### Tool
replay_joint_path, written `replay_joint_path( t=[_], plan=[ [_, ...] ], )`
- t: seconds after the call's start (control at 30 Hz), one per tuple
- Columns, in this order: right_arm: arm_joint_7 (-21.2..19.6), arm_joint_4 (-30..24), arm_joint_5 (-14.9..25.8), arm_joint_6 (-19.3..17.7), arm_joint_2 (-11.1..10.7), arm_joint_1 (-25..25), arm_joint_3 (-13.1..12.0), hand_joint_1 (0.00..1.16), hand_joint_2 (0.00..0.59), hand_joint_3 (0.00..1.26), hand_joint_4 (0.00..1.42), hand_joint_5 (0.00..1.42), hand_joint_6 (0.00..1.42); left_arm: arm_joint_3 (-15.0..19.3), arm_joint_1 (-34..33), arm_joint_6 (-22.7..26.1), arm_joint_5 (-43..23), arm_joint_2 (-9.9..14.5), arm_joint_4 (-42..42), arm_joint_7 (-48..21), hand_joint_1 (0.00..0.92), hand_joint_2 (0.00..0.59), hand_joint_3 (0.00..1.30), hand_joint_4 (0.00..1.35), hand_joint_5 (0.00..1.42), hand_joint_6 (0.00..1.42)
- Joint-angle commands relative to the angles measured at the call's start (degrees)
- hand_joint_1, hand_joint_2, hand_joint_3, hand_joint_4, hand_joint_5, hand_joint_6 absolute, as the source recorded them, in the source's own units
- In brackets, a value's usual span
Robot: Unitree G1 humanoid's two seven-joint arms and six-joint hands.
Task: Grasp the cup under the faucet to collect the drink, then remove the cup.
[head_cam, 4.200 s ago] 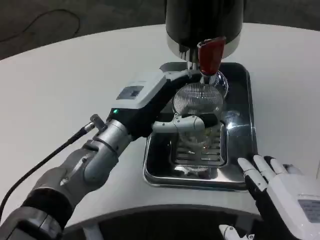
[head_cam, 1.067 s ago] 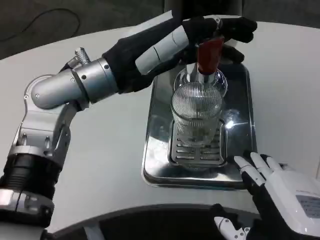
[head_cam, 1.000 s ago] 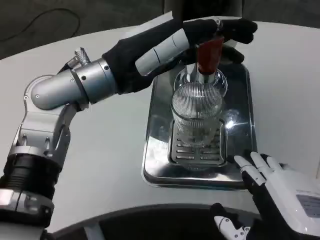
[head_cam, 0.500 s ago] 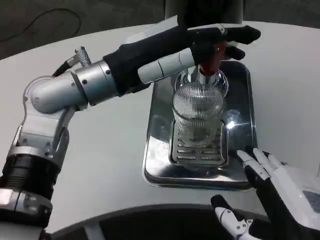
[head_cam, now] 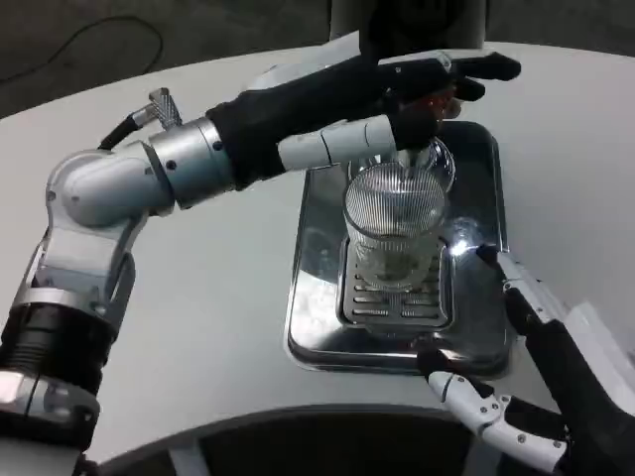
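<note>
Your robot's left arm (head_cam: 109, 188) reaches in from the left across the white counter (head_cam: 198, 288), its silver forearm ending in a dark-sleeved left hand (head_cam: 397, 84) stretched out flat over the red faucet handle (head_cam: 434, 102). The fingers (head_cam: 476, 65) lie extended and slightly apart over the handle; whether they press on it you cannot tell from this angle, and nothing is held in that hand.

Directly below that hand, the ribbed clear cup (head_cam: 395, 223) stands upright under the faucet, on the slotted grate (head_cam: 392, 302) of the steel drip tray (head_cam: 308, 297). A small amount of pale liquid appears to sit at the bottom of the cup, though the ribbing makes it hard to judge. Behind the hand rises the dark body of the drink dispenser (head_cam: 407, 25), its base just beyond the tray's far edge.

To the right and nearer you, the right hand (head_cam: 541, 382) comes in from the lower right corner, opened wide with nothing in it. One long finger points up alongside the tray's right rim, close to the cup but apart from it, while the thumb (head_cam: 471, 397) stretches leftward along the tray's near edge, just beside the rim. The cup stands between the two hands, untouched by either.
</note>
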Motion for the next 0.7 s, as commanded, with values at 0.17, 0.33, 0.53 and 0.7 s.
replay_joint_path(
  t=[0.17, 0.33, 0.53, 0.7],
  plan=[
    [-3.94, 4.08, 7.43, 0.84, -1.88, -3.64, -3.58, 0.56, 0.264, 0.0, 0.0, 0.0, 0.0, -1.38, 0.4, -2.23, 2.27, 1.02, 0.62, -0.28, 0.0, 0.07, 0.14, 0.03, 0.08, 0.04],
    [-6.48, 6.85, 11.07, 0.23, -3.71, -5.99, -5.17, 0.6, 0.253, 0.0, 0.0, 0.0, 0.0, -1.58, -0.13, -3.1, 2.73, 0.97, 1.47, -0.35, 0.0, 0.074, 0.14, 0.03, 0.07, 0.04],
    [-8.71, 8.8, 13.91, 0.0, -6.02, -7.67, -5.33, 0.61, 0.252, 0.0, 0.0, 0.0, 0.0, -2.09, -0.78, -4.34, 3.42, 0.79, 2.06, -0.21, 0.0, 0.075, 0.14, 0.03, 0.07, 0.04],
    [-10.27, 10.38, 16.2, 0.26, -7.32, -8.88, -5.44, 0.61, 0.252, 0.0, 0.0, 0.0, 0.0, -2.71, -1.07, -5.26, 4.0, 0.88, 2.17, 0.25, 0.0, 0.075, 0.15, 0.03, 0.07, 0.04]
  ],
)
